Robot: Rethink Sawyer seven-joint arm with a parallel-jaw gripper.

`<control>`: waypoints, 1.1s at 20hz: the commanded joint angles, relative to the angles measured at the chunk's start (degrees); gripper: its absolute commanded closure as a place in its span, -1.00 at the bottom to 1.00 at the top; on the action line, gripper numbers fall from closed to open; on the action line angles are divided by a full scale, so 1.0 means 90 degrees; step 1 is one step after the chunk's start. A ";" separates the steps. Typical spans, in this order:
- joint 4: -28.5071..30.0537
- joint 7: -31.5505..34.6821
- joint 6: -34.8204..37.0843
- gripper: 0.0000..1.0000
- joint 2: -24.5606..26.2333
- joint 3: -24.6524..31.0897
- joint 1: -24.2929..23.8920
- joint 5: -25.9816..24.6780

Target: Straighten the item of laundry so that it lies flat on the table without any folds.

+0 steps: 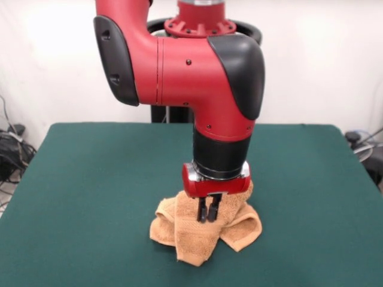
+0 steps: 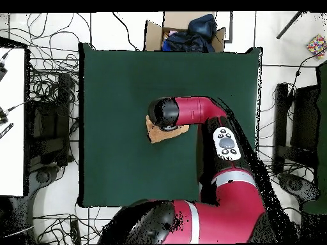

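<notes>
Front view. Wide rectangular dark green felt-covered table (image 1: 90, 179) filling the lower half of the frame, bare of other objects apart from the cloth. White wall behind, across the top of the frame. Tangle of dark cables (image 1: 11, 149) at the left edge, beside the table; more cabling at the right edge. Red and black jointed robot arm (image 1: 191, 78) descending from the top centre. Black two-finger gripper (image 1: 209, 210) below a red wrist housing, lower centre of the frame. Fingers drawn together, almost touching, with their tips pressed into the cloth; looks pinched on a fold, though the contact itself is too small to confirm. Small orange-tan terry washcloth (image 1: 191, 242) bunched in a crumpled heap directly under the gripper, lower centre of the table, with lobes spreading left, right and toward the bottom edge.

Overhead view. Same green table (image 2: 115, 127) occupying the centre. Arm reaching from the bottom of the frame up to the table's middle, wrist covering most of the washcloth (image 2: 155, 134); only a small tan patch visible at the wrist's lower left. Gripper hidden beneath the wrist. White tiled floor around the table, strewn with black cables (image 2: 51, 89) at left. Open brown cardboard box holding dark blue fabric (image 2: 185, 33) at the top centre, just beyond the table's edge.
</notes>
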 commanded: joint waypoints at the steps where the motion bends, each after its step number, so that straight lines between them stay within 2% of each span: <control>1: 0.0496 0.0228 -0.0132 1.00 -0.0048 0.0368 -0.0027 0.0030; 4: 0.0983 0.0247 0.0077 1.00 -0.0731 0.0421 -0.0108 0.0241; 6: 0.1190 0.0115 0.0515 1.00 -0.1164 0.0428 -0.0133 0.0388; 9: 0.1340 0.0029 0.0971 1.00 -0.1562 0.0404 -0.0134 0.0559; 18: 0.1639 0.0145 0.1220 1.00 -0.2216 0.0370 -0.0114 0.0870; 22: 0.1663 0.0137 0.0882 1.00 -0.2053 0.0431 -0.0172 0.0867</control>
